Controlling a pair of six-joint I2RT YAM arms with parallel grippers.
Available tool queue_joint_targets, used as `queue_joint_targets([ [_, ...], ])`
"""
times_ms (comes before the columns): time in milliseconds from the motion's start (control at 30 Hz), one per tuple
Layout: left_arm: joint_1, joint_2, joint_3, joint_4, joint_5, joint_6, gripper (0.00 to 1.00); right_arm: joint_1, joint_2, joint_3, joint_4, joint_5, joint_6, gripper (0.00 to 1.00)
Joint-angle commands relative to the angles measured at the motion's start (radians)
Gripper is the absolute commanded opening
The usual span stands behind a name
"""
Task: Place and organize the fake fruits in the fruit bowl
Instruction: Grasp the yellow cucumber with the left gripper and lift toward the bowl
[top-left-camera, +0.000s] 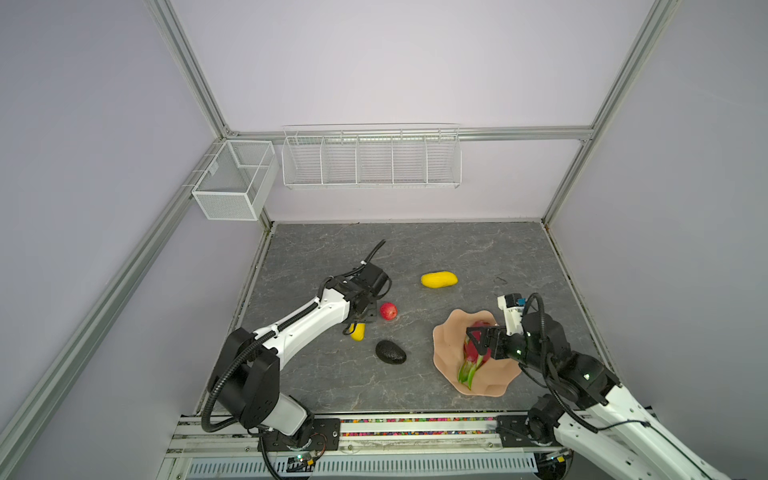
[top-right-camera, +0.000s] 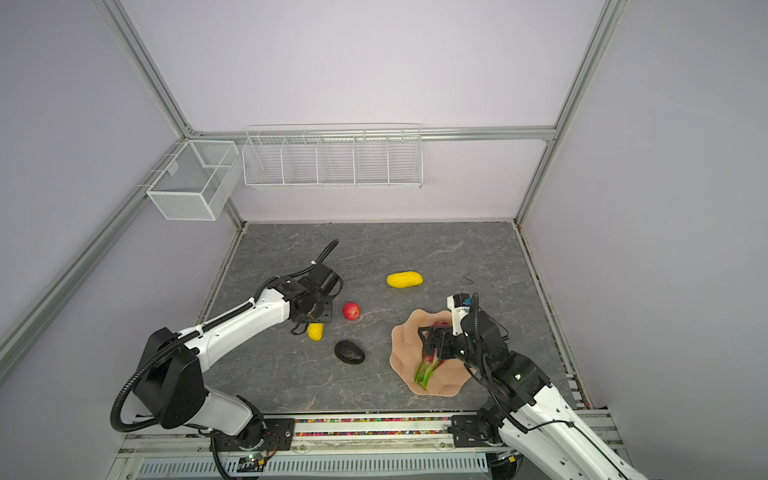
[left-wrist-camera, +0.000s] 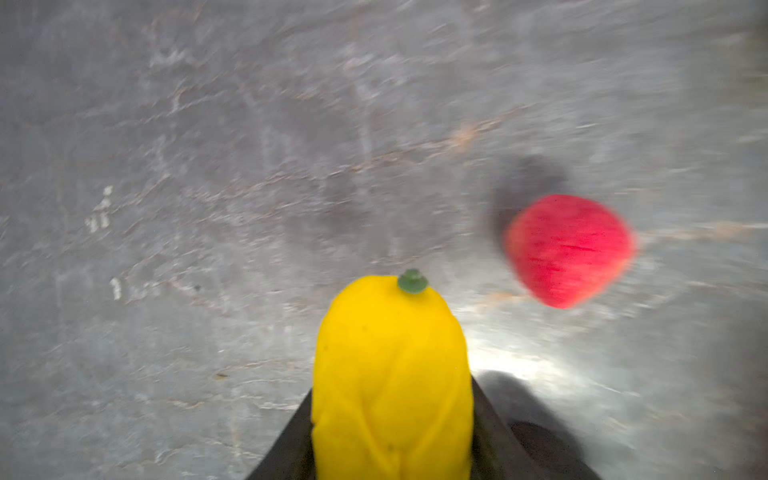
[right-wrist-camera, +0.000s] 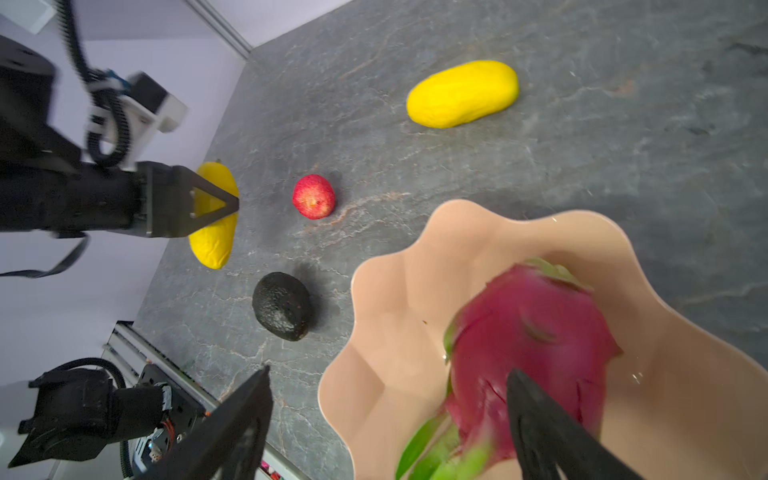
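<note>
In both top views the pink fruit bowl (top-left-camera: 446, 345) sits on the right of the gray table (top-left-camera: 457, 249) with the dragon fruit (top-left-camera: 476, 359) lying inside it, while a yellow fruit (top-left-camera: 439, 279), a red fruit (top-left-camera: 388, 311) and an avocado (top-left-camera: 390, 352) lie on the table outside the bowl. In the left wrist view the left fingers (left-wrist-camera: 286, 453) squeeze tight on the other yellow fruit (left-wrist-camera: 390, 374), with the red fruit close by. In the right wrist view the right fingers (right-wrist-camera: 548, 436) are spread wide, holding nothing, by the dragon fruit in the bowl.
</note>
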Motion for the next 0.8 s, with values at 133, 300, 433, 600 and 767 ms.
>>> queue_joint_targets([
  [133,-0.265,0.19,0.298,0.034,0.12,-0.049,0.44,-0.012,-0.141,-0.05,-0.162,0.026,0.075,0.89],
  [300,-0.362,0.394,0.475,0.043,0.159,-0.05,0.44,-0.011,-0.187,-0.047,-0.201,0.041,0.07,0.89],
  [433,-0.408,0.495,0.569,0.019,0.149,-0.049,0.44,-0.012,-0.176,-0.035,-0.197,0.018,0.065,0.89],
  [600,-0.428,0.542,0.6,0.003,0.154,-0.034,0.45,-0.013,-0.185,-0.033,-0.19,0.027,0.051,0.89],
  [767,-0.436,0.566,0.605,0.009,0.18,-0.022,0.49,-0.012,-0.174,-0.033,-0.18,0.029,0.038,0.89],
])
